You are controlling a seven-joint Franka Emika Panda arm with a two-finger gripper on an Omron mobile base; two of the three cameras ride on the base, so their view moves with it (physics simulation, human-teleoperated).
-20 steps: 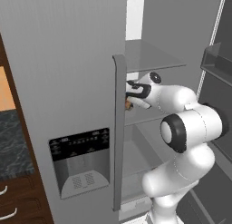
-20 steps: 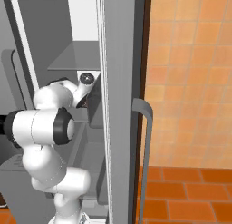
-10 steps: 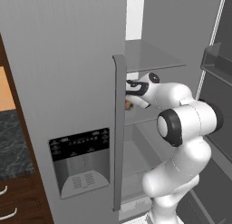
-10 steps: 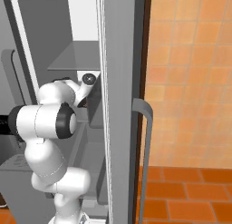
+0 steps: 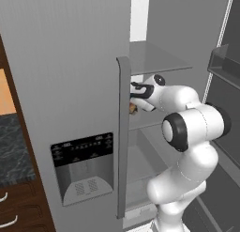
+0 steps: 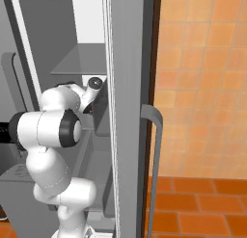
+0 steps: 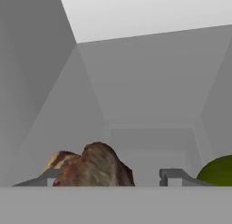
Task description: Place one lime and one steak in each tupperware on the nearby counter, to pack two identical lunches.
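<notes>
Hand view, nearest the lens: the two dark fingertips [image 7: 174, 175] of the claw [image 7: 108, 177] rise at the bottom edge, spread apart, with the steak [image 7: 93, 168] lying in the gap between them and against the left tip; whether either tip actually touches the meat cannot be told. The steak is a lumpy brown mass with a reddish spot low on its left side and a paler tan lobe at its far left. Just outside the right fingertip, at the picture's edge, sits the lime [image 7: 219, 170], a smooth, dark yellow-green dome cut off by the frame. Beyond both, the grey fridge shelf [image 7: 149, 141] runs back to a plain white rear wall at the top of the picture. Left base view: the white arm [image 5: 190, 132] rises from the lower right and reaches leftward into the open fridge, its hand tucked behind the edge of the closed fridge door [image 5: 70, 85]; a small brown patch of the steak [image 5: 133, 107] shows just below the hand, beside the door's vertical handle [image 5: 123, 132]. This view also takes in the water dispenser panel [image 5: 83, 167] on the door and, at far left, a strip of the dark marbled surface [image 5: 11, 146] over brown drawers. Right base view: the arm [image 6: 48, 136] is seen from the other side, its wrist passing behind the open door [image 6: 128, 112], so the food is hidden; the orange tiled wall [image 6: 202, 83] and floor lie to the right.
</notes>
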